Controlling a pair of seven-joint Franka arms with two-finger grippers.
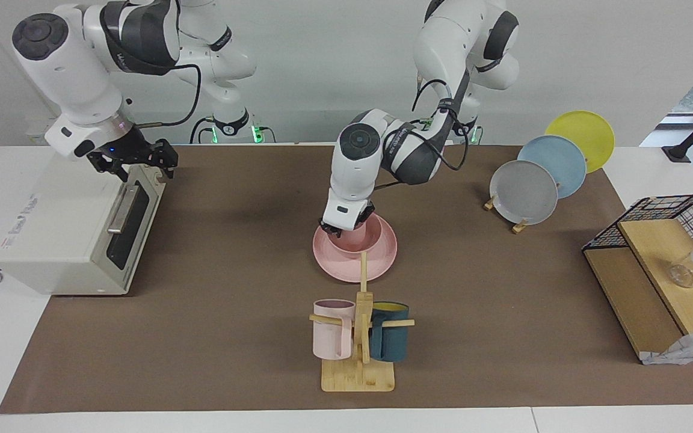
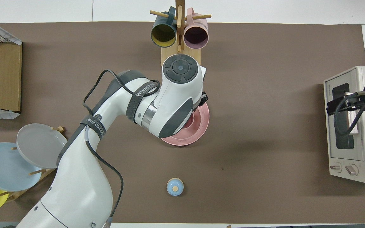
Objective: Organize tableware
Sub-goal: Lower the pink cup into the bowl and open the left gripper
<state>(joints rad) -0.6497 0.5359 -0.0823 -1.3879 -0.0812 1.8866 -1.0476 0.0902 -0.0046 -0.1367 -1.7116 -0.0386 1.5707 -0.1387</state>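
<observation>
1. Pink matte plate [image 1: 355, 264] lies near the middle of the brown mat [image 1: 232, 337], and the deep pink bowl [image 1: 360, 237] sits on it.
2. I have the left gripper [image 1: 341, 227] down at the bowl's rim toward the right arm's end; I cannot tell whether its fingers are spread or pinching the rim (the wrist hides them from above).
3. I see the right gripper [image 1: 136, 159] waiting over the toaster oven [image 1: 76, 225] at the right arm's end of the table, fingers apparently spread.
4. Farther from the robots than the plate, the wooden mug rack [image 1: 360, 337] holds a pale-pink mug [image 1: 333, 329] and a dark-teal mug [image 1: 390, 332].
5. Grey, blue and yellow plates [image 1: 554, 168] stand in a rack by the corner at the left arm's base.
</observation>
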